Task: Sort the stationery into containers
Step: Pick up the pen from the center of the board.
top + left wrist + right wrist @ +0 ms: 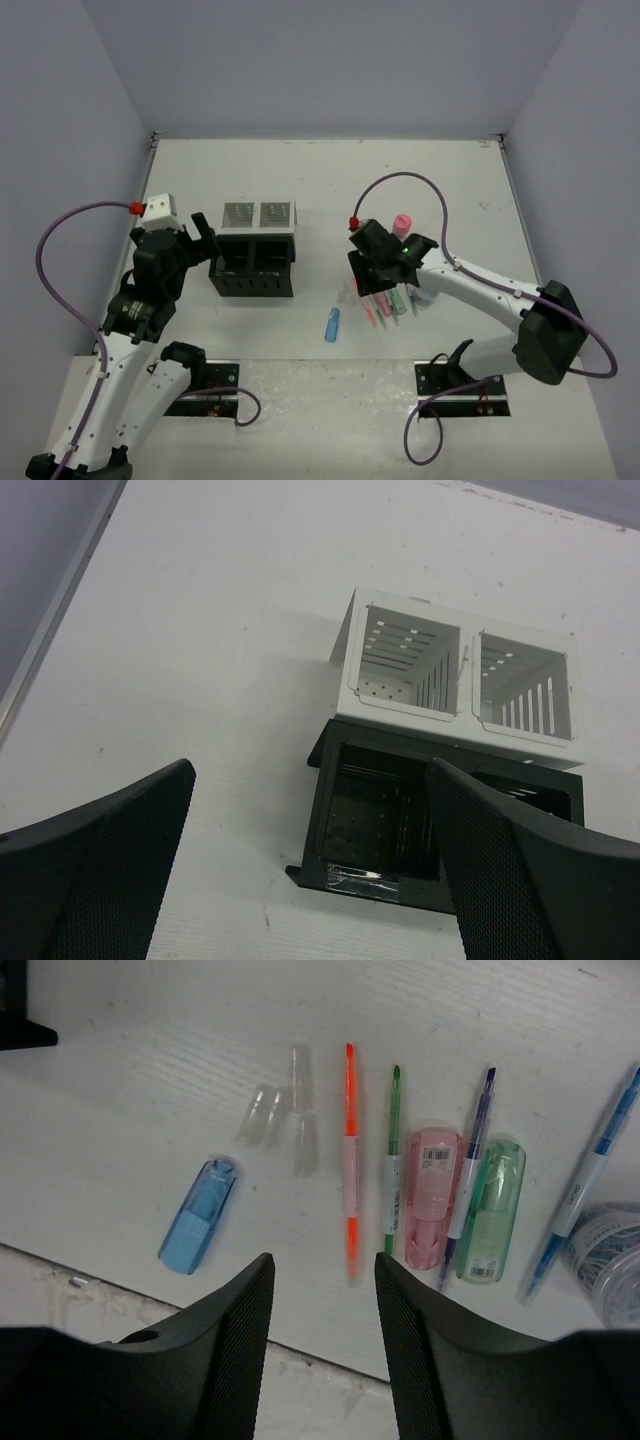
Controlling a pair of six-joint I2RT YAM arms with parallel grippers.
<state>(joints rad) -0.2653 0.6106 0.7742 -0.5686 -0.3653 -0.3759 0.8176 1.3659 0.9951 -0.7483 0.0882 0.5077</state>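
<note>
The organiser (pixel 254 248) stands left of centre: two white mesh compartments (pixel 455 670) behind two black ones (pixel 345 875), all empty as far as I see. My left gripper (pixel 200 238) is open and empty just left of it, also seen in the left wrist view (pixel 310 770). My right gripper (pixel 385 272) is open and empty above the stationery row (pixel 322 1260). Below it lie a blue capsule (pixel 198 1215), an orange pen (pixel 349 1160), a green pen (pixel 392 1170), a pink capsule (pixel 432 1198), a purple pen (pixel 470 1175), a green capsule (pixel 492 1210), a blue pen (pixel 590 1175) and a round tub (pixel 610 1260).
A pink-capped bottle (pixel 403 222) stands just behind my right gripper. Three clear plastic caps (pixel 285 1110) lie left of the orange pen. The blue capsule (pixel 332 324) lies apart, near the table's front edge. Grey walls enclose the table on three sides.
</note>
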